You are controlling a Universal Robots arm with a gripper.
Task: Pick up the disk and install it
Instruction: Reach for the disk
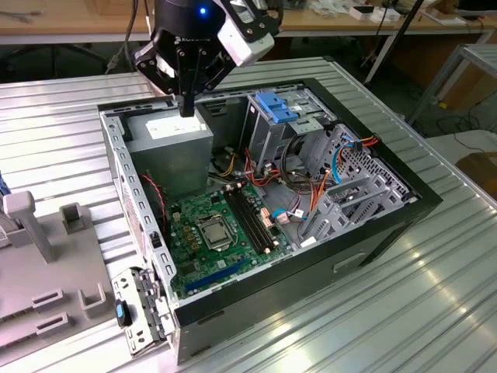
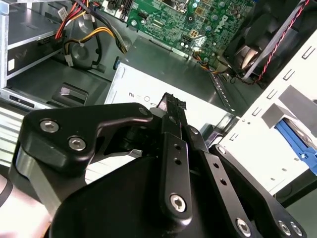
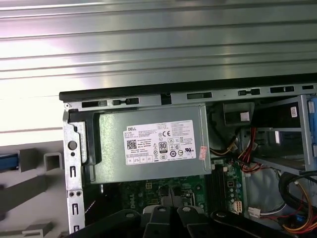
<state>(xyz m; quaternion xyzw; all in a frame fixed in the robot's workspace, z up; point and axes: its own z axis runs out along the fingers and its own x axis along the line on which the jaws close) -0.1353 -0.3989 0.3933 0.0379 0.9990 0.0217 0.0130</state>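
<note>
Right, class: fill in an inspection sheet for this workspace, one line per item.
Surface: ribbed metal table carrying an open computer case.
Job's things: blue part in the grey fixture; cannot tell whether it is the disk.
Clutter: nothing seen.
Grippers: gripper shut, empty, above the power supply.
Cables: coloured wires inside the case.
Surroundings: wooden benches behind the table.
</note>
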